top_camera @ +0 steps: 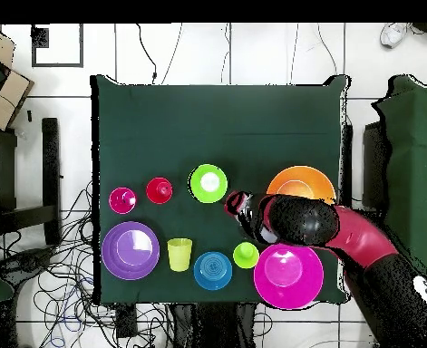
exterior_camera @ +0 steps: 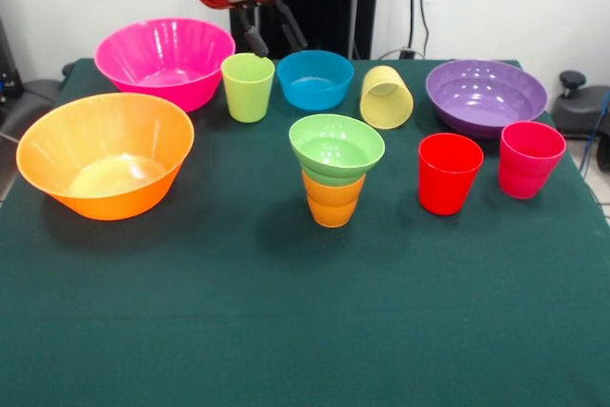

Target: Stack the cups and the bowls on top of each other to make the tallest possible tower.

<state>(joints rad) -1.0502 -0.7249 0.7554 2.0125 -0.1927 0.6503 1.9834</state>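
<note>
The small light green bowl (exterior_camera: 335, 147) sits on the orange ribbed cup (exterior_camera: 333, 199) at mid-table; the bowl also shows in the overhead view (top_camera: 208, 182). The small blue bowl (exterior_camera: 315, 79) (top_camera: 213, 270) stands on the cloth behind it, beside the lime green cup (exterior_camera: 248, 87) (top_camera: 246, 255). My gripper (exterior_camera: 274, 37) (top_camera: 237, 204) hangs open and empty above mid-table, over the gap between the lime cup and the light green bowl. The pale yellow cup (exterior_camera: 386, 96) lies on its side. The red cup (exterior_camera: 449, 172) and the pink-red cup (exterior_camera: 530, 158) stand upright on the right.
The large orange bowl (exterior_camera: 105, 154) and the large pink bowl (exterior_camera: 164, 60) fill the left side. The purple bowl (exterior_camera: 486, 95) is at the far right. The green cloth table (exterior_camera: 305, 331) is bare at the front. Cables lie on the floor around the table (top_camera: 72, 299).
</note>
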